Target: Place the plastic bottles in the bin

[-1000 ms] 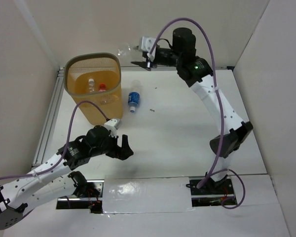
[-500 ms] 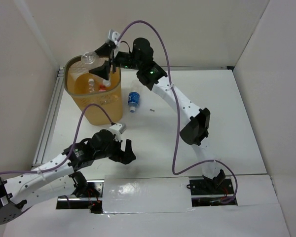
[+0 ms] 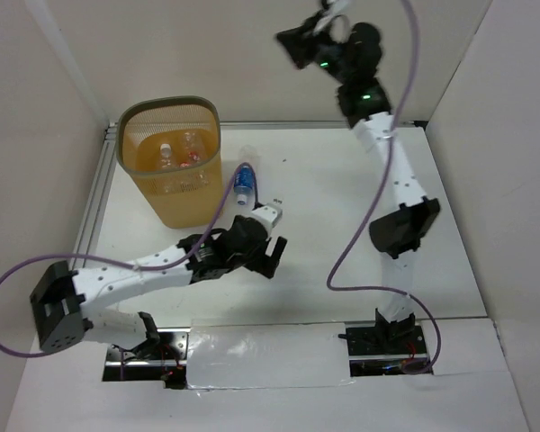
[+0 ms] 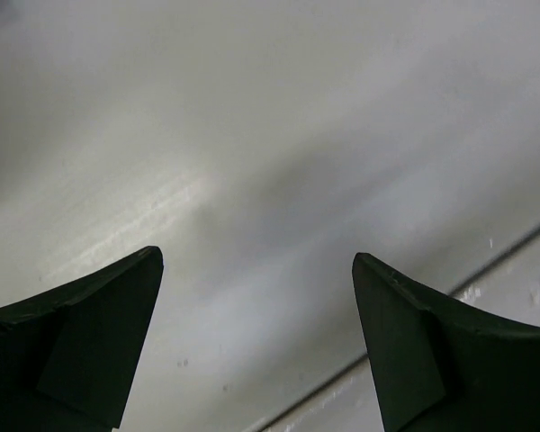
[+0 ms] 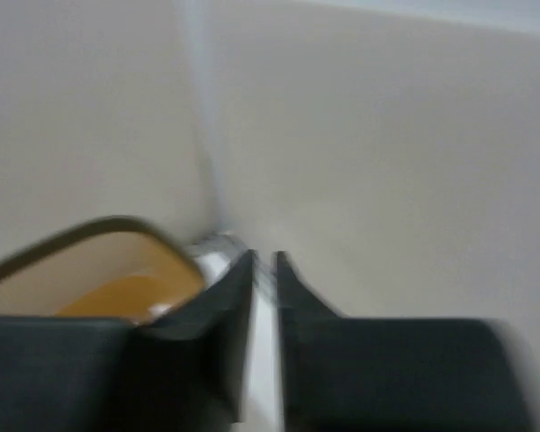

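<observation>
1. Farthest left, the bin (image 3: 169, 106) stands upright on the worktop (image 3: 342, 216), beyond and to the left of our left gripper (image 3: 264, 258)
2. Inside it we make out a first binned bottle (image 3: 166, 156) and a second binned bottle (image 3: 192, 148) side by side; their labels are too small to read
3. A blue-labelled bottle (image 3: 244, 179) lies on its side just to the right of the bin, straight ahead of the left gripper and apart from it; we cannot tell whether it touches the mesh
4. The left gripper is spread wide and holds nothing; in the wrist view its two dark fingers (image 4: 90, 342) frame only bare worktop
5. Farthest right, our right gripper (image 3: 297, 40) is raised high near the back wall, the bin well below and to its left; its fingers (image 5: 225, 315) are pressed almost together with only a thin slit between them and nothing in it, though that view is blurred
</observation>
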Controlling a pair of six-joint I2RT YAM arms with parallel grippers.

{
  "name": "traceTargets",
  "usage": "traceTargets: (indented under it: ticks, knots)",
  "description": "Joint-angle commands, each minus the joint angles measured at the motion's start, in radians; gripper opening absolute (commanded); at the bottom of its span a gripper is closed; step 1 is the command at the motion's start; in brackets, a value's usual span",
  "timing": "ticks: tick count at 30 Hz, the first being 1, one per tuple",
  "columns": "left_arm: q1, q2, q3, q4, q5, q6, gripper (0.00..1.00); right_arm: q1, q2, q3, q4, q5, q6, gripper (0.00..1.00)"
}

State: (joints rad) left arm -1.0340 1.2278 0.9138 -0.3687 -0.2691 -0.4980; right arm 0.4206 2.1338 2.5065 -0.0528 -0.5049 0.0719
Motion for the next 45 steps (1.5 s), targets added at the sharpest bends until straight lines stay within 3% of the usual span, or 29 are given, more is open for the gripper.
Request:
traceTargets:
  ticks: [1, 2, 4, 5, 6, 7, 10, 11, 15, 21, 33, 43, 45]
  knots:
    - [0.009, 0.145, 0.143, 0.076, -0.198, 0.047, 0.99, -0.221, -0.190, -0.110, -0.123, 0.088, 0.037, 0.08]
    - [0.038, 0.185, 0.175, 0.076, -0.218, 0.047, 0.98, -0.270, -0.240, -0.157, -0.178, 0.074, 0.026, 0.00]
    - [0.058, 0.295, 0.276, 0.076, -0.266, 0.047, 0.98, -0.391, -0.288, -0.247, -0.246, -0.004, -0.030, 0.04]
    - [0.078, 0.332, 0.315, 0.076, -0.277, 0.047, 0.97, -0.428, -0.329, -0.333, -0.286, -0.027, -0.047, 0.12]
    - [0.087, 0.370, 0.354, 0.062, -0.297, 0.047, 0.97, -0.463, -0.348, -0.380, -0.361, -0.070, -0.069, 0.37]
    - [0.088, 0.450, 0.438, 0.042, -0.358, 0.038, 0.97, -0.520, -0.368, -0.427, -0.399, -0.114, -0.131, 0.46]
    - [0.126, 0.576, 0.621, -0.068, -0.468, -0.025, 0.96, -0.598, -0.474, -0.668, -0.492, -0.236, -0.257, 0.61]
    - [0.137, 0.616, 0.664, -0.099, -0.482, -0.046, 0.96, -0.614, -0.506, -0.804, -0.492, -0.245, -0.274, 0.61]
    - [0.202, 0.789, 0.821, -0.200, -0.522, -0.111, 0.96, -0.667, -0.713, -1.077, -0.479, -0.288, -0.372, 0.66]
    - [0.265, 0.903, 0.945, -0.217, -0.640, -0.027, 0.97, -0.709, -0.851, -1.281, -0.521, -0.331, -0.460, 0.69]
    - [0.370, 1.026, 0.939, -0.006, -0.656, 0.203, 1.00, -0.780, -0.949, -1.382, -0.614, -0.394, -0.518, 0.80]
    - [0.433, 1.111, 0.939, 0.031, -0.559, 0.173, 1.00, -0.780, -1.002, -1.420, -0.624, -0.405, -0.500, 0.85]
    - [0.433, 1.112, 0.939, 0.040, -0.539, 0.173, 0.94, -0.780, -1.023, -1.439, -0.624, -0.405, -0.488, 0.85]
